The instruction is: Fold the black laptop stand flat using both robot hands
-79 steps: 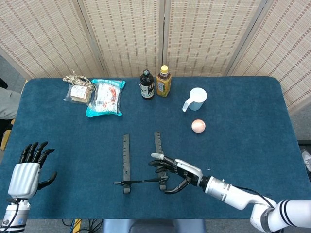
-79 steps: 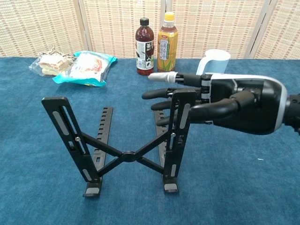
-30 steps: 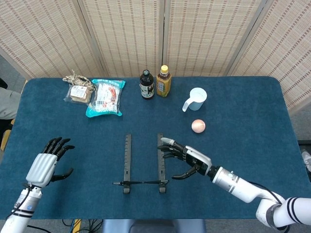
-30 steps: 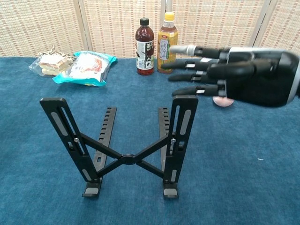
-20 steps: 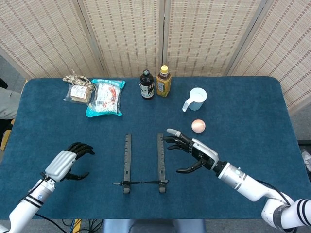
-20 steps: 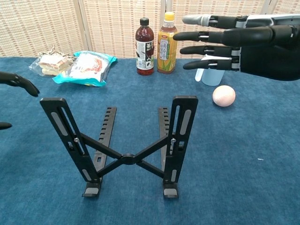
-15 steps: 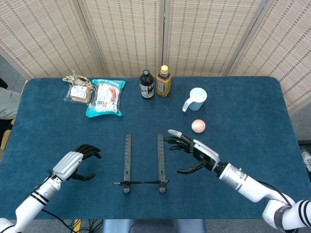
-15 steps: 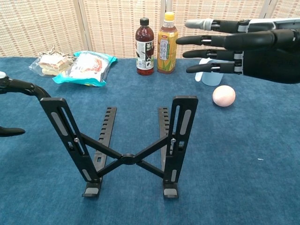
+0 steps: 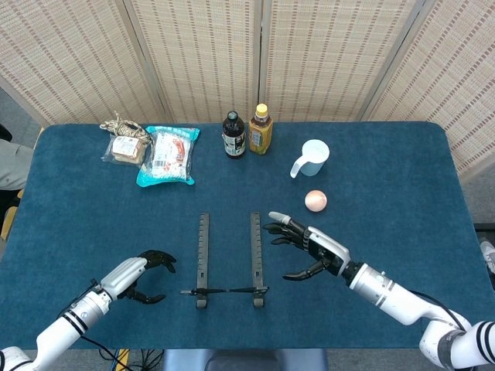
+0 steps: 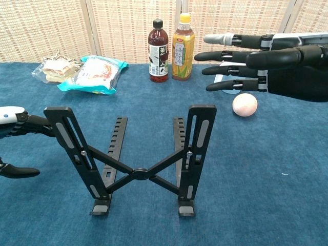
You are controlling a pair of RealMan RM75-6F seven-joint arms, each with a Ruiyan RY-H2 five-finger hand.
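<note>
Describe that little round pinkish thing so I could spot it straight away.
Start at the blue table and find the two bottles standing at its far edge. To their right stands a pale mug; just in front of it lies the pink ball. It is the only round, rosy thing there, alone on the cloth.

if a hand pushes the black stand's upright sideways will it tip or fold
The stand probably folds first: its uprights join through crossed bars with a centre pivot, so a sideways push should scissor them together. It may also skid or rock, since it rests on small feet and thin rails. The frame looks slim, so likely light.
</note>
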